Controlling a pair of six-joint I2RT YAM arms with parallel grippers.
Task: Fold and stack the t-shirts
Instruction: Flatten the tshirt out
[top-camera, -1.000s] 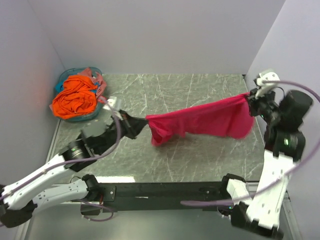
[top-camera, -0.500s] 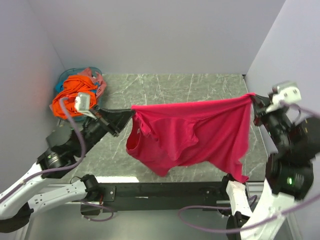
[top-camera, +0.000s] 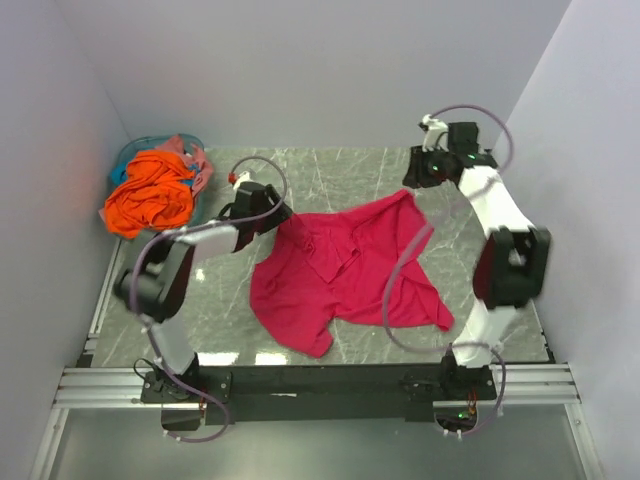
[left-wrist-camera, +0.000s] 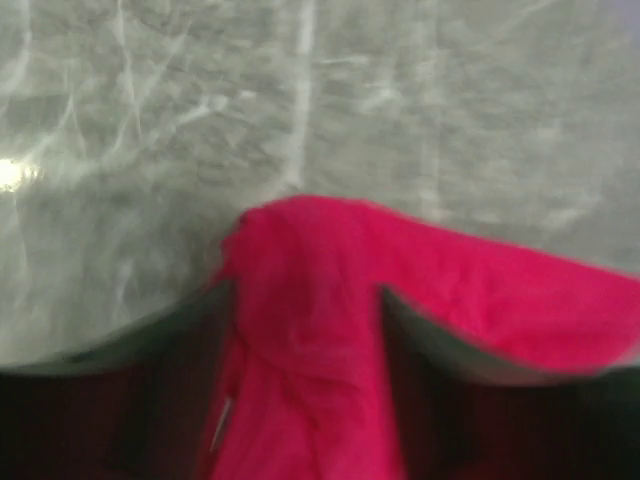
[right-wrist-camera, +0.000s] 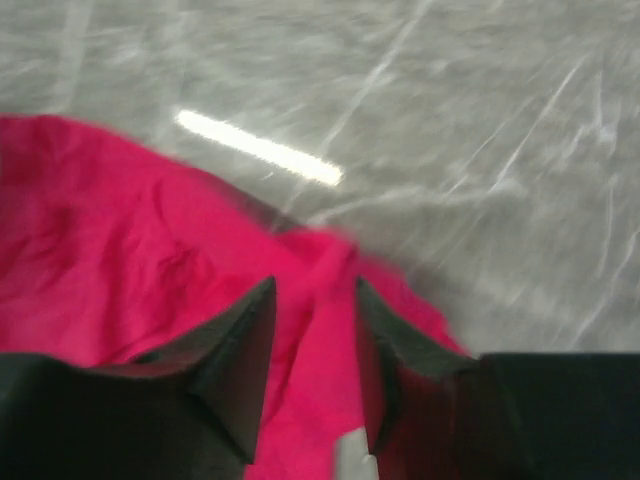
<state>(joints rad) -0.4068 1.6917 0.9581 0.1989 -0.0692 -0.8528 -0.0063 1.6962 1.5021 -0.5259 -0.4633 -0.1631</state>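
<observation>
Four t-shirts show from the overhead camera. At far left the round teal basket (top-camera: 127, 158) sits in the back corner of the marbled table (top-camera: 340, 172). The bright orange t-shirt (top-camera: 150, 197) is heaped in it and spills over its rim. The salmon-pink t-shirt (top-camera: 194, 168) peeks out just behind the orange one. With the blue one, that makes three shirts in one basket, and neither wrist camera sees any of them.

Moving right, the left gripper (left-wrist-camera: 305, 295) is low over the table at the left upper corner of the crimson-pink t-shirt (top-camera: 340, 270). The overhead view cannot show how its jaws stand. The left wrist view does, though it is blurred: a bunched ridge of crimson cloth fills the gap and touches both dark fingers (left-wrist-camera: 180, 350), but the jaws are opening to let go of the shirt.

In the middle, the single crimson shirt lies spread and rumpled on the table, one sleeve trailing toward the near edge.

At right, the right gripper (right-wrist-camera: 315, 290) is at the shirt's far right corner. Its own camera shows what the overhead one hides: two fingers (right-wrist-camera: 235, 350) parting with a thin fold of crimson between them, bare marble beyond.

The count: four shirts, one basket, two grippers, each letting go of one corner of the same shirt.
</observation>
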